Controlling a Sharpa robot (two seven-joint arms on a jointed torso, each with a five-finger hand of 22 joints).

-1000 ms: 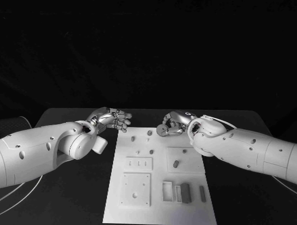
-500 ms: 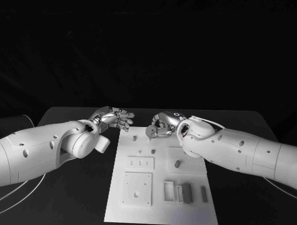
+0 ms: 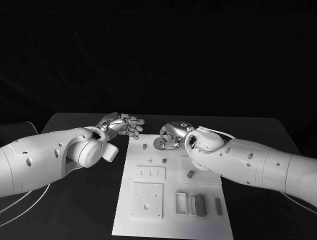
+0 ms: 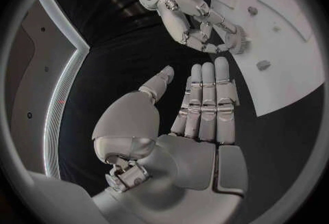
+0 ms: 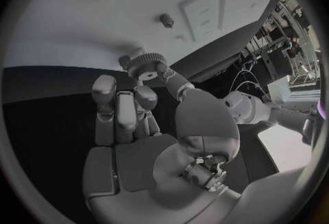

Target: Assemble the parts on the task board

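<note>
At frame centre, the right hand point(image 3: 170, 137) pinches a toothed gear point(image 5: 145, 63) over the task board point(image 3: 171, 220).
Left hand point(image 3: 121, 125) hovers beside it, fingers apart, holding nothing.

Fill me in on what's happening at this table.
The right robot hand pinches a small round toothed gear in its fingertips over the far end of the flat white task board. The left robot hand hovers beside the board with fingers apart, holding nothing. Several small parts sit on the board.

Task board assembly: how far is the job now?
Done: little that is visible; several small grey parts lie on the white task board. In hand: the right robot hand holds a small round toothed gear. The left robot hand is open. Left: placing the gear and remaining parts.
</note>
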